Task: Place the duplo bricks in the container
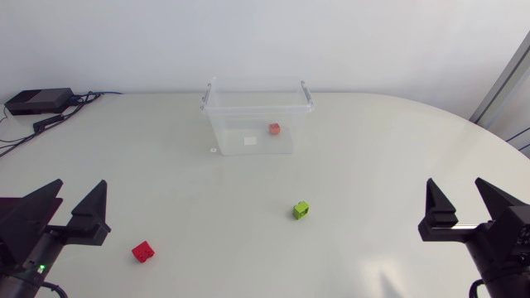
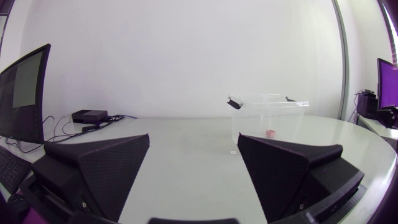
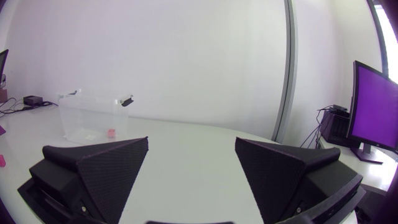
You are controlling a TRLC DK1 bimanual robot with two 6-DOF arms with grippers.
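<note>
At near corners: left gripper (image 1: 81, 185), right gripper (image 1: 455, 184) wide, empty, ready for loose red brick (image 1: 143, 251), green brick (image 1: 301, 210); container (image 1: 217, 124) beyond.

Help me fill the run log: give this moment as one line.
left gripper open, empty | right gripper open, empty | orange brick in container | green brick, red brick on table
</note>
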